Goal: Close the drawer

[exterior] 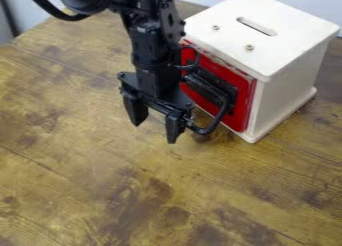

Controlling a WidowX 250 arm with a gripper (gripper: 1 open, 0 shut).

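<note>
Nearest the camera lies bare wooden table (120, 195), worn and blotchy, with dark stains running along the grain. No writing, label or brand mark is readable anywhere in this view.

Further in, here is the gripper (154, 121), black, pointing straight down at the tabletop. Its two fingers (135, 112) stand apart with a clear gap between them, and the wood shows through that gap. Nothing is held between them. The tips hang close over the table; whether they touch it cannot be told from this angle. The right-hand finger sits just beside the black loop handle (207, 125), which curls out low at the front of the drawer; contact between finger and handle cannot be made out.

Above the gripper rises the black arm (147, 40), thick and jointed, climbing to the top left corner, and it covers the left part of the drawer front.

Behind the gripper comes the drawer (223, 90) itself: a red front with a black panel set into it, facing left and toward the camera. It sits in the lower front of the box, and whether it stands slightly out from the casing cannot be judged here. What the drawer holds is hidden.

Farthest back stands the cream-white box (274, 50), resting on the table at the upper right. One dark slot is cut into its flat top.
</note>
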